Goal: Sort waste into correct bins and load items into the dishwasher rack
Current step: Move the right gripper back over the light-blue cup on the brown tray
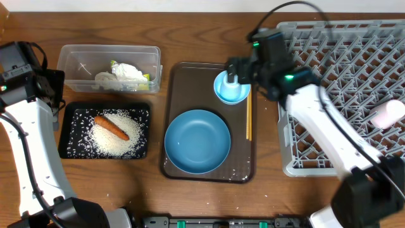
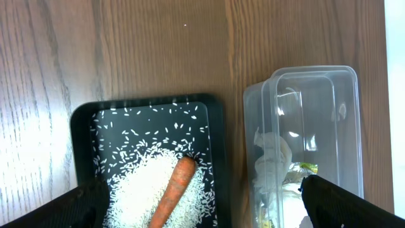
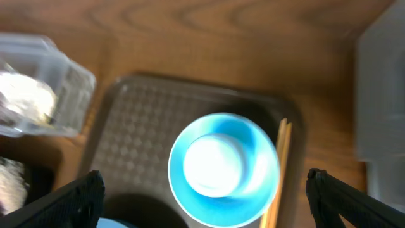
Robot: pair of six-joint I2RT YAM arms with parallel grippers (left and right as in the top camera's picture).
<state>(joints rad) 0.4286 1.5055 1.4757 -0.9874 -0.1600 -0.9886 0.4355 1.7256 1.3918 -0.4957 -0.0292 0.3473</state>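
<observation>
The left end effector (image 2: 211, 206) stands wide open and holds nothing. It hangs over the gap between the black tray (image 2: 84, 120) and the clear tub (image 2: 345, 114), its two fingertips showing at the lower corners of the wrist view. The carrot (image 2: 174, 190) lies on a heap of rice grains (image 2: 136, 190) in the black tray. The crumpled wrapper (image 1: 130, 71) and the yellow-green packet (image 1: 146, 78) sit in the tub. The right end effector (image 3: 205, 197) is also spread wide and empty, over the small light-blue bowl (image 3: 223, 168), with a finger on either side and apart from it. That bowl sits on the brown tray (image 1: 183, 79) beside the chopsticks (image 1: 248, 117), behind the large dark-blue bowl (image 1: 197, 140). A small light-pink cup (image 1: 386, 114) lies in the grey rack (image 1: 342, 57) at the table's right.
</observation>
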